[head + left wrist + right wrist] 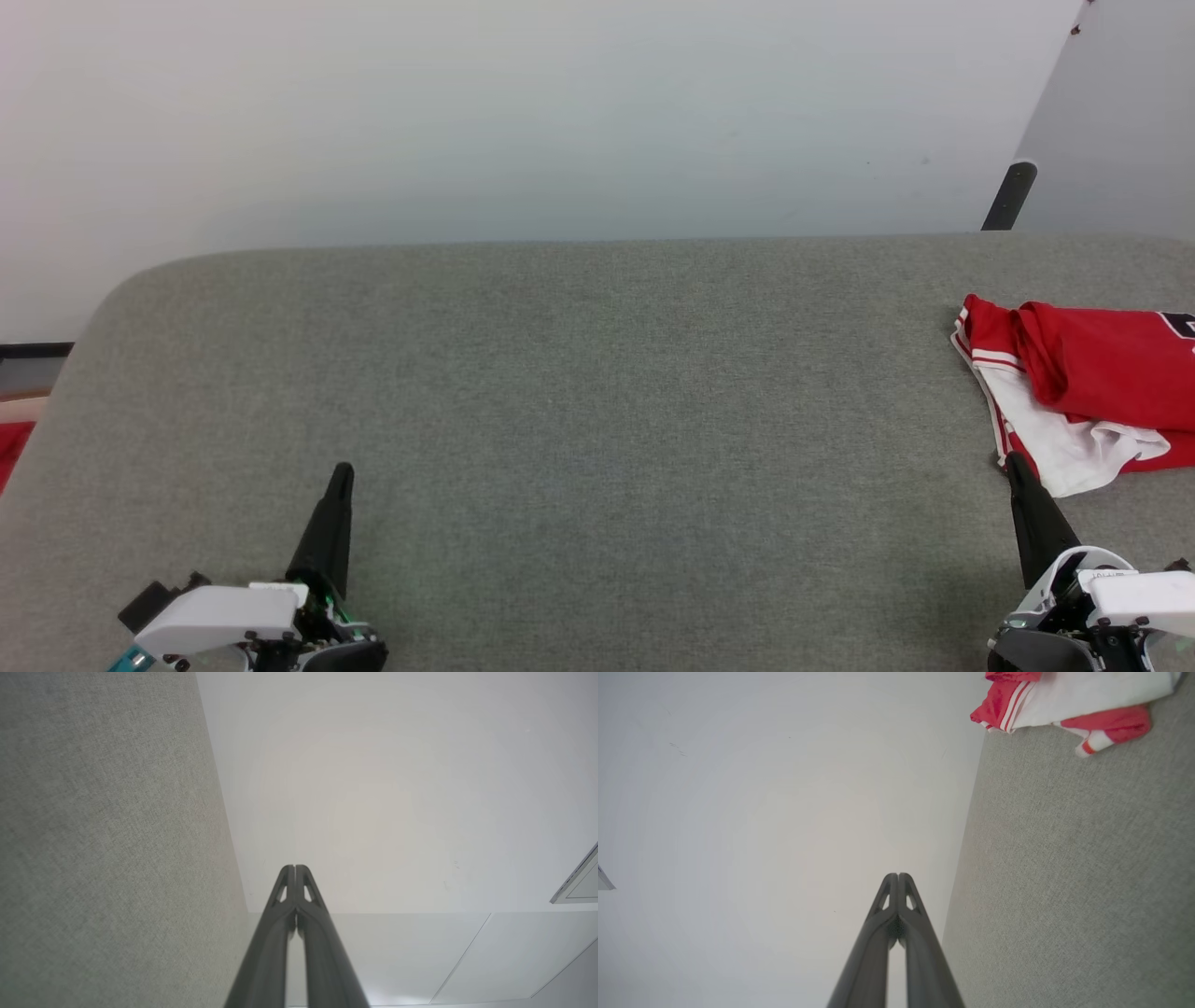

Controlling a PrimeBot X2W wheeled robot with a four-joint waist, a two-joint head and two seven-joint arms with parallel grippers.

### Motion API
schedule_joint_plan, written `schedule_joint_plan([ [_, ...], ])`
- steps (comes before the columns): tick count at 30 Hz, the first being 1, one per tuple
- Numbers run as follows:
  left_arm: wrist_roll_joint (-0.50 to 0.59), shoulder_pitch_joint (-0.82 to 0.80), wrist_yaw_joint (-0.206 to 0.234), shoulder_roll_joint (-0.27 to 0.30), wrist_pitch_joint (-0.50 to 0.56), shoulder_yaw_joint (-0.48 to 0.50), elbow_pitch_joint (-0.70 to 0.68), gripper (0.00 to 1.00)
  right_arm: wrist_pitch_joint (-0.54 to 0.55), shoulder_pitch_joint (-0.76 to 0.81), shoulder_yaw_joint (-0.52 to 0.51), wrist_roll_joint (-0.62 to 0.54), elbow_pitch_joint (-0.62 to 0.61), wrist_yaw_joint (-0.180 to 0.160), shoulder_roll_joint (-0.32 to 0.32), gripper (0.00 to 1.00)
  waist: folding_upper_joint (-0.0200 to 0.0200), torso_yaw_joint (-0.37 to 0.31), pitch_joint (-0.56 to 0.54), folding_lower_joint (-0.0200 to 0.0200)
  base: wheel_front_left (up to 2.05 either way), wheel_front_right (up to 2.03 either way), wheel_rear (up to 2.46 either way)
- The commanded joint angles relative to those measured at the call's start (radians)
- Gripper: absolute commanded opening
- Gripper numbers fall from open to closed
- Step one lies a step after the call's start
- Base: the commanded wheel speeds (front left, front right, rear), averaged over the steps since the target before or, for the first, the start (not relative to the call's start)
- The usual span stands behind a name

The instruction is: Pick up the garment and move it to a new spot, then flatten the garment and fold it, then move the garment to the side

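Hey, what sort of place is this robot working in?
Probably a lab or test room for folding clothes: a grey fabric-covered table against a bare white wall, one red and white shirt on its right side, and the left hand and right hand shut above it.

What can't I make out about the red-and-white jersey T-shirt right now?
- Head view: the red jersey T-shirt with white sleeves runs off the right edge; its full extent and fold state are cut off.
- Its black-and-white chest graphic is a sliver at that edge, unreadable.
- Right wrist view: the top edge crops the shirt.
- Head view: a red patch left of the grey fabric surface is cropped, unidentifiable.
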Motion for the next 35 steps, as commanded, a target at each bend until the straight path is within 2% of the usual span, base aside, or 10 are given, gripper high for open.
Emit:
schedule_joint_plan([
  [1, -0.003, -0.008, -0.004, 0.000, 0.001, 0.001, 0.000, 0.00, 0.001, -0.004, 0.000, 0.002, -0.003, 0.000, 0.002, 0.00, 0.0000, 0.000, 0.000, 0.0000, 0.00, 0.00, 0.00],
  [35, -0.003, -0.008, -0.004, 0.000, 0.001, 0.001, 0.000, 0.00, 0.001, -0.004, 0.000, 0.002, -0.003, 0.000, 0.002, 0.00, 0.0000, 0.000, 0.000, 0.0000, 0.00, 0.00, 0.00],
])
